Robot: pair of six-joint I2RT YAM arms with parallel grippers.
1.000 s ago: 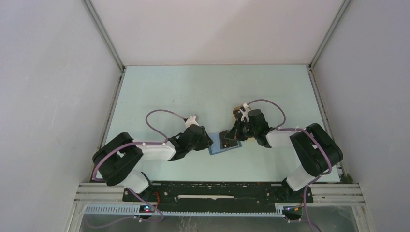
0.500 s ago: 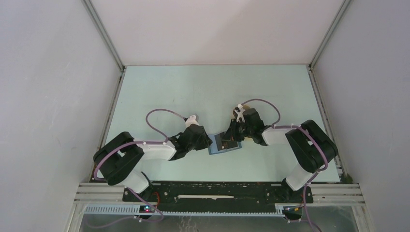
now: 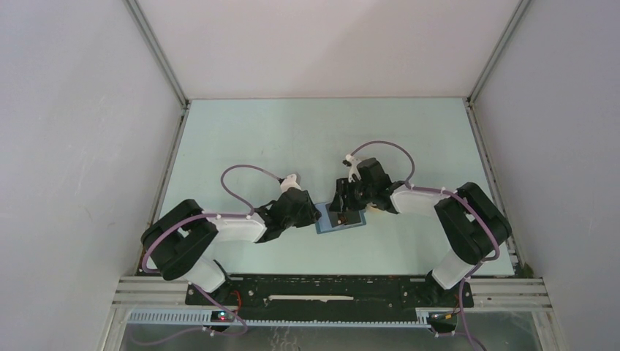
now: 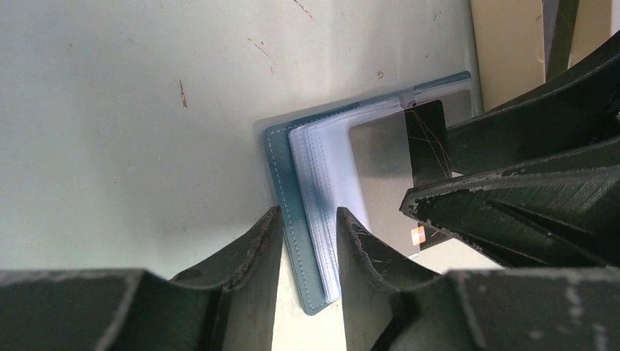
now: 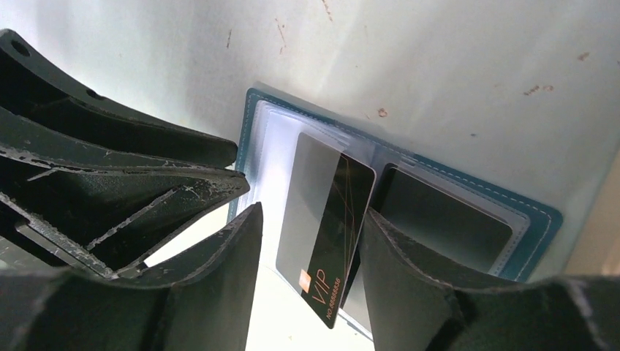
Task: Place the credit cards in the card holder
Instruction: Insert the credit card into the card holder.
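Note:
The teal-blue card holder (image 3: 345, 222) lies open on the table between both arms. My left gripper (image 4: 307, 216) is part open at its near edge, with the cover (image 4: 281, 170) and the pale pockets between the jaws. My right gripper (image 5: 310, 213) stands open over the card holder (image 5: 537, 213). Between its fingers a black credit card (image 5: 330, 228) marked VIP stands tilted, its far end inside a clear pocket, leaning against the right finger. The left wrist view shows the same black card (image 4: 426, 137) beside the right gripper's fingers (image 4: 512, 183). A second dark credit card (image 5: 439, 219) lies flat in the neighbouring pocket.
A beige tray (image 4: 506, 51) sits just beyond the card holder, and its edge (image 5: 598, 219) also shows at the right of the right wrist view. The two grippers are very close together over the card holder. White walls enclose the table on three sides.
My right gripper has opened and let go of the black card, and its wrist has shifted left over the card holder. The left gripper has kept its place.

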